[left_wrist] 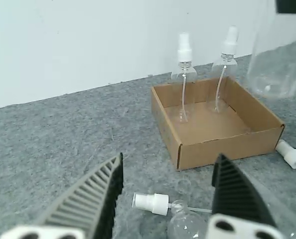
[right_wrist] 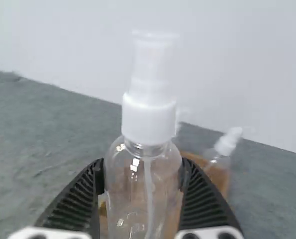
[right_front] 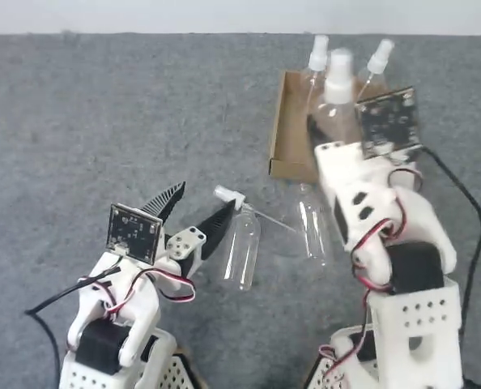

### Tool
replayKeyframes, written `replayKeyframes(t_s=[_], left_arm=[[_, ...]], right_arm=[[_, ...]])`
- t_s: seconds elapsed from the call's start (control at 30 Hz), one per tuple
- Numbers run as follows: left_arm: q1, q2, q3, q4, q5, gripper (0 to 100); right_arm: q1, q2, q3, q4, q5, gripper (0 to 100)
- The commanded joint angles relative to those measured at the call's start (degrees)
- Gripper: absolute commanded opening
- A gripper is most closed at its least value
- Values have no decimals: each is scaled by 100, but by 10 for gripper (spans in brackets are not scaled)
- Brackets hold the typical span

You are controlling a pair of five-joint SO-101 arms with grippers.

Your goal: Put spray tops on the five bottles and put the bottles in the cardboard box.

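My right gripper point(right_wrist: 142, 172) is shut on a clear bottle point(right_wrist: 143, 164) with a white spray top point(right_wrist: 149, 112), held upright above the cardboard box point(right_front: 283, 134). Two more topped bottles point(right_front: 317, 49) point(right_front: 380, 57) stand along the box's far side. On the mat near the box lie two clear bottles: one point(right_front: 240, 247) has a spray top point(right_front: 228, 197) at its neck, the other point(right_front: 313, 231) is beside it. My left gripper point(right_front: 204, 198) stands open just left of the first lying bottle, its fingers point(left_wrist: 93, 199) well above the mat. A loose spray top point(left_wrist: 292, 155) lies in front of the box.
Grey felt covers the table point(right_front: 103, 121), with wide free room left of the box. A white wall point(left_wrist: 88, 40) runs behind. The right arm's body point(right_front: 386, 235) stands over the near right of the mat.
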Motion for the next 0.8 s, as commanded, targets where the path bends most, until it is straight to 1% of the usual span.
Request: replayKeyframes(t_s=[0.0, 0.13, 0.37, 0.57, 0.77], left_arm=[[-26, 9, -75, -114, -44, 227], [-35, 9, -22, -114, -44, 182], [-62, 0, 277, -457, -70, 8], [-369, 0, 321, -607, -44, 12], [-325, 0, 330, -589, -44, 12]], right_arm=[[400, 523, 26, -725, 123, 6], [418, 1279, 35, -1490, 79, 6], [286, 2624, 53, -2967, 62, 6], [286, 3820, 53, -4233, -571, 6], [84, 4752, 26, -5262, -615, 6]])
